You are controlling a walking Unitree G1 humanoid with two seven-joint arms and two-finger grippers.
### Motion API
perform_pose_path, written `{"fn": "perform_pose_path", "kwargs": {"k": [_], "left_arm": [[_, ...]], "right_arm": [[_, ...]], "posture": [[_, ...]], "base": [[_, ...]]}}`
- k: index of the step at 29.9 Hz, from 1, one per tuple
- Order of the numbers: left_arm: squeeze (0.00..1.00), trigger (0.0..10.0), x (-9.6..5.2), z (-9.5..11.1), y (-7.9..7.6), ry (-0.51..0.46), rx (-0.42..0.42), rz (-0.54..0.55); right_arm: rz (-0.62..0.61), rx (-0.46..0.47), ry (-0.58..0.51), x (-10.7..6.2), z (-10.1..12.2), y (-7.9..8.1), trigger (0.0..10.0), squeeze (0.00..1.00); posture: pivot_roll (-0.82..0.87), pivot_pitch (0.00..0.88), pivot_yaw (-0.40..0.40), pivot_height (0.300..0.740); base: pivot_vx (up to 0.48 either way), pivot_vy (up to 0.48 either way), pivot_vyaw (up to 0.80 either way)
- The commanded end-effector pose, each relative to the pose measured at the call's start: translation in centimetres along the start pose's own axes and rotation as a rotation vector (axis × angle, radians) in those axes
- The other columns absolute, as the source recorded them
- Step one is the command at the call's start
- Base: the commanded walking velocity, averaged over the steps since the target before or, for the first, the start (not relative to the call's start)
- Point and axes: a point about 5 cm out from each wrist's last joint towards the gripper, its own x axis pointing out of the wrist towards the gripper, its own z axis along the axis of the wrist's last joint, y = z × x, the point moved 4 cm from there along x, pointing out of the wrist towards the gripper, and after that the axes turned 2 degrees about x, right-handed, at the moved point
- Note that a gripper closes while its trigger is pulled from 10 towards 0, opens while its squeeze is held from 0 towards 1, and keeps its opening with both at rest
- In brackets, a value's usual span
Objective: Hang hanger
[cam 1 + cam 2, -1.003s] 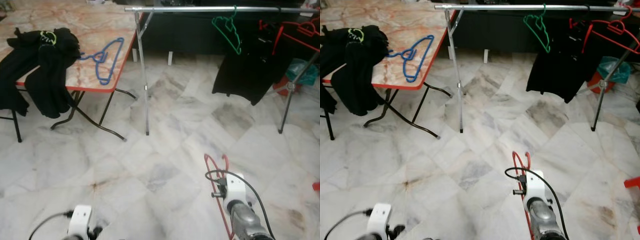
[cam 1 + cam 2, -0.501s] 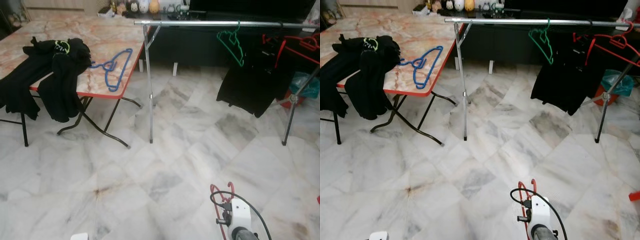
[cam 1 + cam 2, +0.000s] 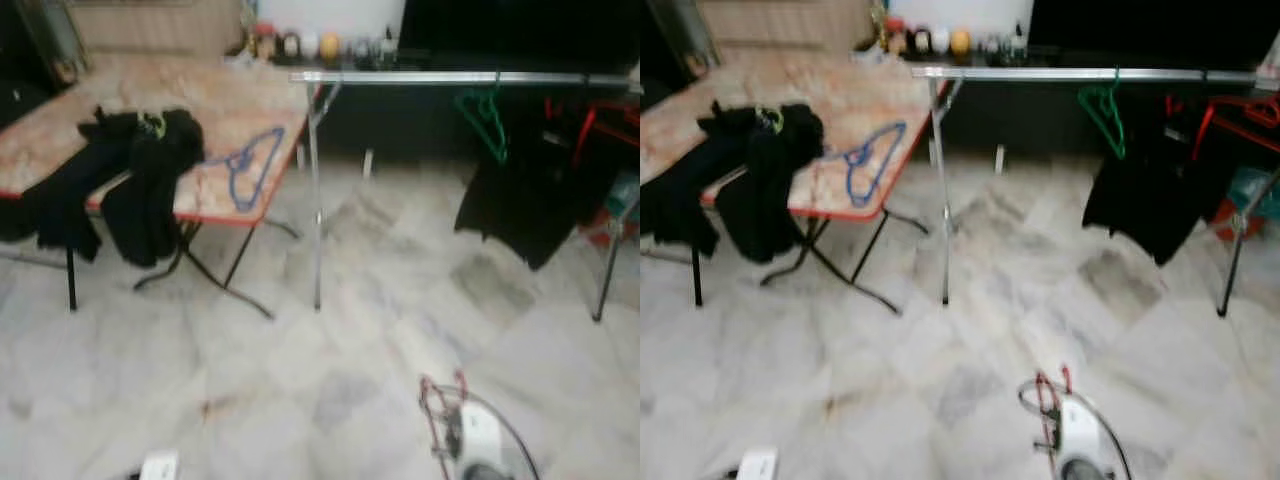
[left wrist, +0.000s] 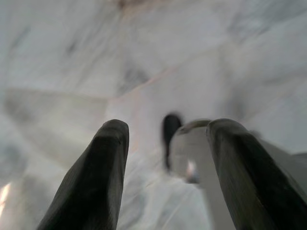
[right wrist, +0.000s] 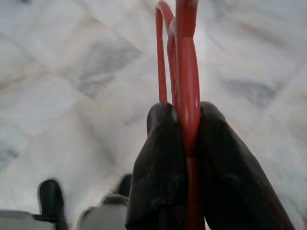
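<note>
Marble-pattern tabletop (image 3: 235, 110), red edge, folding legs, on pale marble floor (image 3: 250, 380). Blue hanger (image 3: 250, 170) flat near tabletop's right edge; black garments (image 3: 130, 180) heaped left, draping over front edge.

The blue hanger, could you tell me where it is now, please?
The blue hanger lies on the marble table, robot's left, beside the black clothes.

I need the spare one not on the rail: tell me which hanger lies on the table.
The blue hanger, flat on the marble table beside the black clothes. The green hanger hangs on the rail; the right claw grips a red hanger.
</note>
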Motion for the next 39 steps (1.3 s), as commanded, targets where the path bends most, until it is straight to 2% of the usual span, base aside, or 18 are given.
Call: {"fn": "perform_pose_path", "kwargs": {"k": [1,14,21,23,33,39], "left_arm": [[0.0,10.0,-0.3,-0.8,1.0,0.025,0.008,0.021],[0.0,10.0,-0.3,-1.4,0.4,0.042,0.015,0.007],[0.0,10.0,-0.2,-1.1,0.6,0.038,0.012,0.012],[0.0,10.0,-0.2,-1.1,0.7,0.04,0.013,0.016],[0.0,10.0,-0.3,-1.2,1.2,0.046,0.013,0.028],[0.0,10.0,-0.3,-1.3,0.6,0.043,0.014,0.018]], "right_arm": [[0.016,0.013,-0.017,0.2,0.7,0.8,10.0,0.0],[0.021,0.019,-0.013,0.2,0.6,0.8,10.0,0.0],[0.024,0.078,-0.022,0.2,1.0,1.0,10.0,0.0],[0.029,0.046,-0.03,0.3,1.3,1.0,10.0,0.0],[0.035,0.04,-0.038,0.3,1.5,1.3,10.0,0.0],[0.067,0.037,-0.05,0.3,1.8,1.6,10.0,0.0]], "posture": [[0.02,0.0,-0.031,0.74],[0.02,0.0,-0.031,0.74],[0.01,0.0,-0.027,0.74],[0.01,0.0,-0.028,0.74],[0.02,0.033,-0.023,0.74],[0.02,0.047,-0.024,0.74]], "base": [[0.334,0.0,0.0],[0.341,0.0,0.0],[0.346,0.0,-0.23],[0.347,0.0,-0.8],[0.348,0.0,-0.06],[0.351,0.0,0.0]]}}
